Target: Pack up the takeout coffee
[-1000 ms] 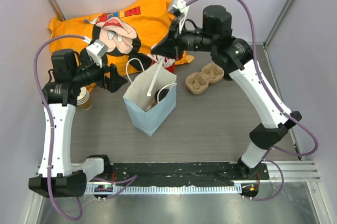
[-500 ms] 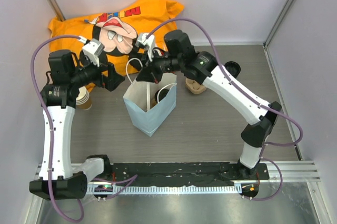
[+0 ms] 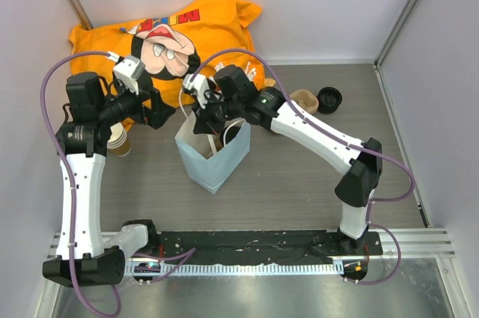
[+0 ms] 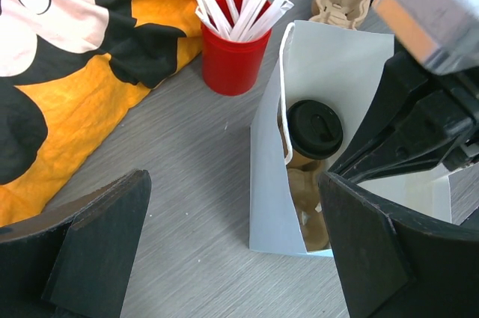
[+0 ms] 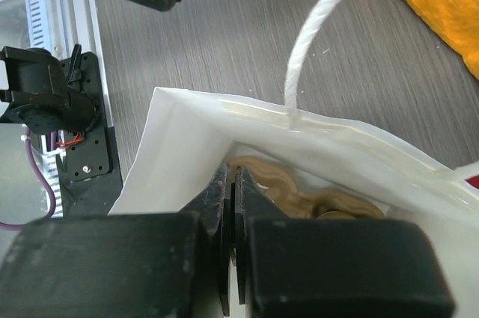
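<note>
A: Where is the takeout coffee [image 4: 314, 129]?
B: Upright inside the white paper bag [image 4: 263, 183], black lid up, with a brown pulp tray [image 4: 308, 217] in there too.
A: And the left tool [image 4: 236, 247]?
B: Spread wide and gripping nothing. It hangs over the desk [image 4: 187, 183] just beside the bag.
A: The right tool [image 5: 233, 177]?
B: Pinched shut, with its tip at the bag's mouth near the rope handle [image 5: 310, 34].
</note>
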